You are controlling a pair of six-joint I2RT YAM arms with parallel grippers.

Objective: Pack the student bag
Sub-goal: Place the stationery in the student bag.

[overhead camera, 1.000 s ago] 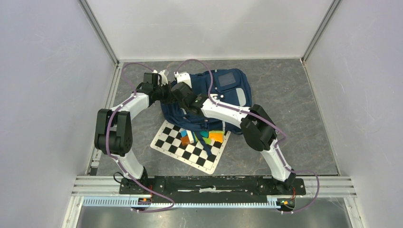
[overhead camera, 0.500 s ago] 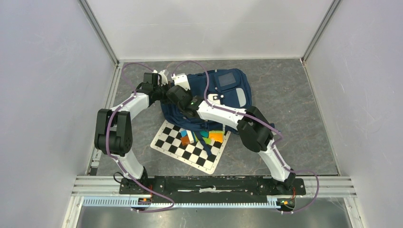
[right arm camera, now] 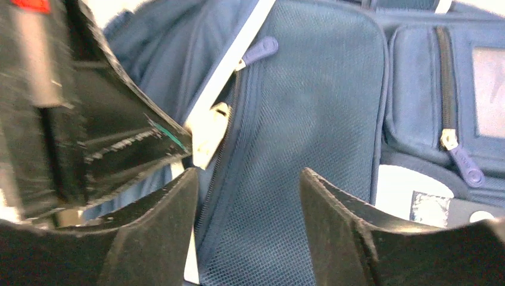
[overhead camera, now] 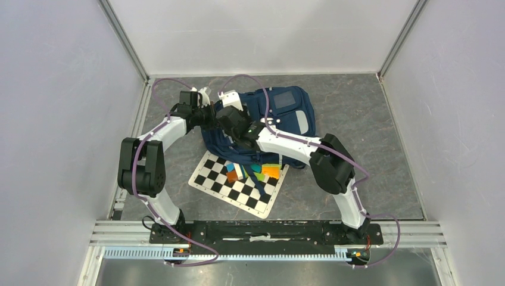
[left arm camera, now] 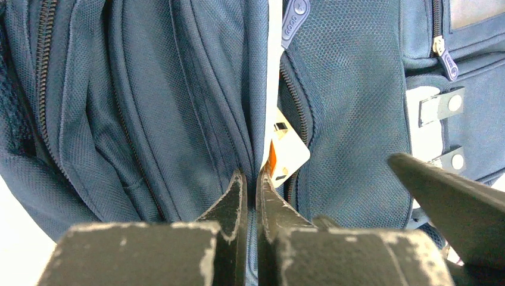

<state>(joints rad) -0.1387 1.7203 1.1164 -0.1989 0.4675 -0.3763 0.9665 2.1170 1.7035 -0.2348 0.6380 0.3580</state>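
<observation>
Student bag (overhead camera: 292, 113) location: on the table (overhead camera: 369, 149), flat, centred left to right and towards the far edge, front pockets up.

1. Near edge: both arm bases are bolted side by side.
2. Near edge of the table, left of centre: a checkerboard mat (overhead camera: 229, 185) lies at an angle. The bag's near edge overlaps the mat's far corner. A cluster of coloured pieces (overhead camera: 262, 171) in orange, green, blue and yellow sits at that overlap; what they are cannot be told.
3. Left side of the bag: both arms reach in and meet here.
   - Left gripper (left arm camera: 250, 179): closed, fingers pinching a fold of navy fabric along the edge of a zipped opening. A white card (left arm camera: 289, 152) with an orange edge shows in that opening, just beyond the fingertips.
   - Right gripper (right arm camera: 247, 202): jaws apart, nothing between them, just above the textured pocket panel, close beside the left one.
4. Far end of the bag: a zip pull (right arm camera: 259, 49) lies at the top of the panel.
</observation>
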